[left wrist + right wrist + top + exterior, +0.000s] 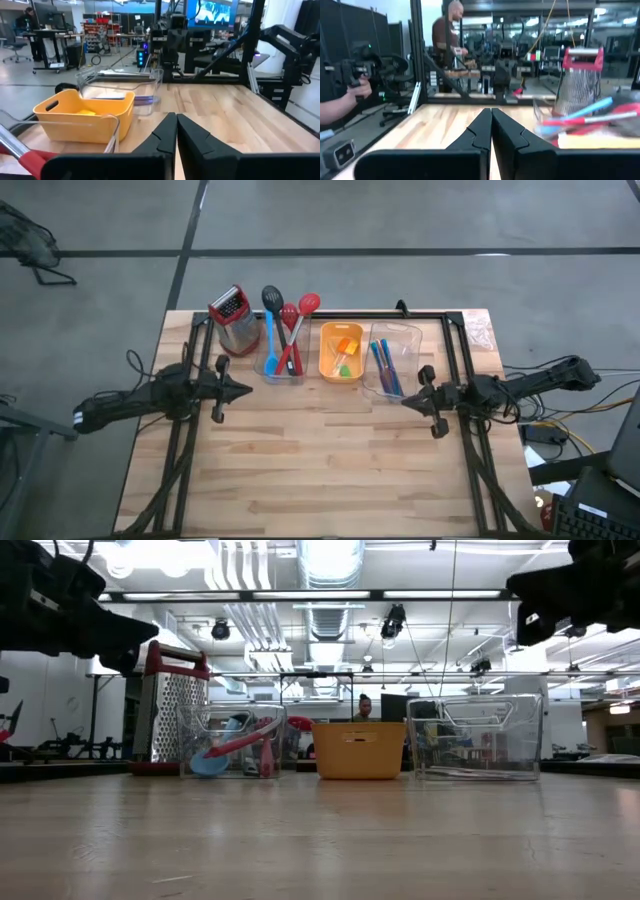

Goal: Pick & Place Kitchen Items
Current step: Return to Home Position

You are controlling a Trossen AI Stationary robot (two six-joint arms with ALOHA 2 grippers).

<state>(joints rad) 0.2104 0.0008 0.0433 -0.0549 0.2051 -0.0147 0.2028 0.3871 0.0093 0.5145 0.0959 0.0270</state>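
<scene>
Long red, blue and black spoons stand leaning in a clear bin near the table's far edge. The low view shows a blue spoon and a red spoon in that bin. Beside it an orange tray holds small orange, yellow and green pieces. Blue-handled cutlery lies in a second clear bin. My left gripper is shut and hovers near the spoon bin, on its near-left side. My right gripper is shut and hovers just near of the cutlery bin. Their shut fingers show in the wrist views.
A red-handled metal grater stands left of the spoon bin. A black frame runs around the table edges. Bare wood spreads over the table's near half. People are in the room beyond the table; a hand shows in the right wrist view.
</scene>
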